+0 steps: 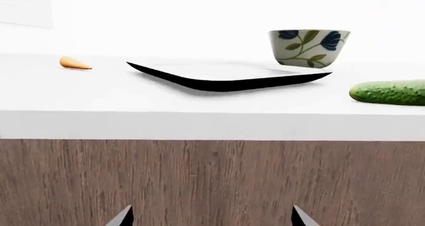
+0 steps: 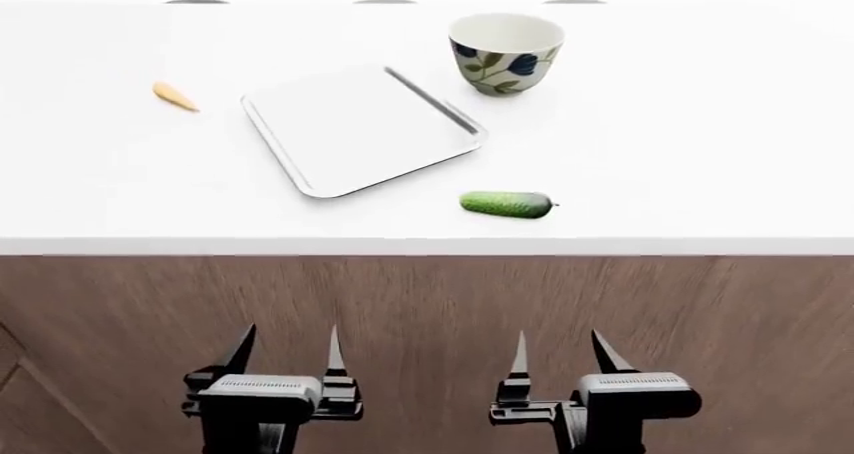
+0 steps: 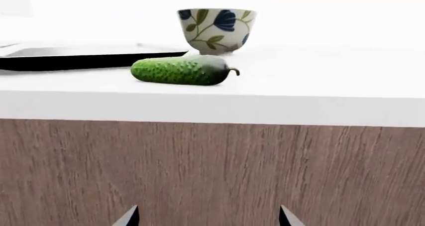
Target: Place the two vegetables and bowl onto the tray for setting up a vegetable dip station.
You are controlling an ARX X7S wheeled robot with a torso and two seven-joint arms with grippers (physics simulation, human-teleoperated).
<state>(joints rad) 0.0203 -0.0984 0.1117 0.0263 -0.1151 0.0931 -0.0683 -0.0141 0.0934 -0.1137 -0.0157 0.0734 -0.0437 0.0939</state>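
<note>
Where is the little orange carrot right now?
In the head view, the carrot lies on the white counter, left of the tray, far from the cucumber.

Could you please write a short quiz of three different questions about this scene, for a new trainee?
1. True or false: the carrot already lies on the tray.
2. Which thing lies nearest the counter's front edge? A) bowl B) cucumber C) carrot
3. Fill in: the left hand and the right hand are both ____, holding nothing.

Key:
1. False, it lies on the counter, apart from the tray.
2. B.
3. Open.
</note>
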